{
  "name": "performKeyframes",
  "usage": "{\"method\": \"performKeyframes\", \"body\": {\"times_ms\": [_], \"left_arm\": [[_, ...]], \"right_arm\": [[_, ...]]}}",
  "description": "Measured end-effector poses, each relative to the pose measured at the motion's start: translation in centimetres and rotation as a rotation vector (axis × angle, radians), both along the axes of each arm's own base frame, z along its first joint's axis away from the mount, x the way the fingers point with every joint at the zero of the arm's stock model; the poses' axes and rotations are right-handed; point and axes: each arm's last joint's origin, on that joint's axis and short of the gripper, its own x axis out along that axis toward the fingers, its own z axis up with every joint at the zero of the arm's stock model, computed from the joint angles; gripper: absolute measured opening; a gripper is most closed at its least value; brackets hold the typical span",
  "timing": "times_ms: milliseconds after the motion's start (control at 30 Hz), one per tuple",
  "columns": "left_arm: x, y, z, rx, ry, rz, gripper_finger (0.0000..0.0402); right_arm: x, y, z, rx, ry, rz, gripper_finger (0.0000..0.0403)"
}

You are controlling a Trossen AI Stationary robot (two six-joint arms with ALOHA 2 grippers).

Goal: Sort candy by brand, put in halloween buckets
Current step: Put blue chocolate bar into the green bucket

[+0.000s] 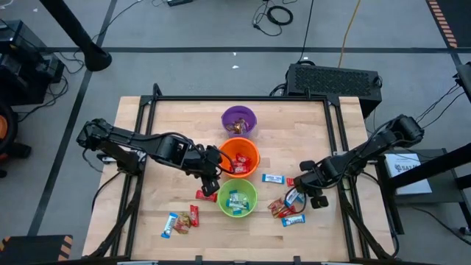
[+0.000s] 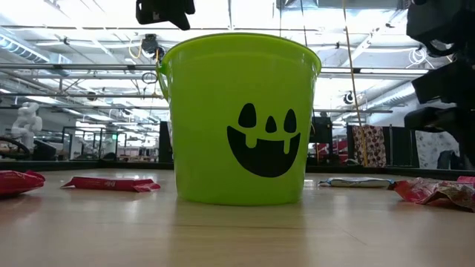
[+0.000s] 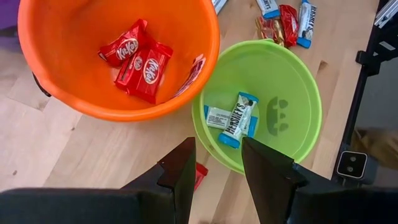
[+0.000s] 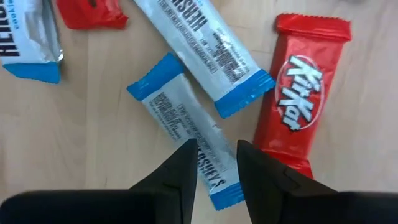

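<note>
Your right gripper (image 4: pixel 216 163) is down on the worktop near its right edge, among a small cluster of candy. Its two fingers straddle the end of a blue-and-white Hershey's bar (image 4: pixel 189 137) lying flat on the wood, with only a narrow gap between them; they are still partly open, and the bar is not lifted. Just beside it you see a second Hershey's bar (image 4: pixel 202 53) lying nearly parallel, touching the first, and a red KitKat (image 4: pixel 301 102) right alongside.

Your left gripper (image 3: pixel 214 171) hangs over the middle of the worktop, just in front of the orange bucket (image 1: pixel 241 156) and beside the green bucket (image 1: pixel 236 197). Its fingers stand partly apart with nothing between them.

The orange bucket holds several red KitKats (image 3: pixel 140 62). The green bucket holds blue-and-white Hershey's bars (image 3: pixel 236 118). The purple bucket (image 1: pixel 239 119) sits behind the orange one, toward the far edge, with candy inside that you cannot make out.

A lone blue-and-white bar (image 1: pixel 274 178) lies between the orange bucket and your right gripper. More loose candy (image 1: pixel 182 220) lies near the front-left corner, and a red bar (image 1: pixel 206 194) lies just left of the green bucket.
</note>
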Motion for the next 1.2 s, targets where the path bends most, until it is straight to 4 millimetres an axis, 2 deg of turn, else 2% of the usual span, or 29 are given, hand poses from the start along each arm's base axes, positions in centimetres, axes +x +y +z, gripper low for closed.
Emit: {"method": "performKeyframes", "body": {"times_ms": [233,600,800,900,1067,1200], "left_arm": [[0.0,0.0,0.0,0.001,0.0,-0.002,0.0136],[0.0,0.0,0.0,0.001,0.0,-0.001,0.0136],[0.0,0.0,0.0,0.0,0.0,-0.001,0.0136],[0.0,0.0,0.0,0.0,0.001,-0.001,0.0136],[0.0,0.0,0.0,-0.001,0.001,-0.002,0.0136],[0.0,0.0,0.0,-0.007,0.002,0.002,0.0136]], "right_arm": [[0.0,0.0,0.0,-0.003,0.002,0.001,0.0097],[0.3,0.1,-0.7,-0.011,0.042,0.005,0.0055],[0.2,0.1,-0.6,-0.001,0.037,0.007,0.0007],[0.2,0.2,-0.5,0.013,0.043,0.006,0.0003],[1.3,0.7,1.1,0.063,0.002,0.009,0.0],[2.4,1.4,3.7,0.163,-0.052,0.003,0.0]]}}
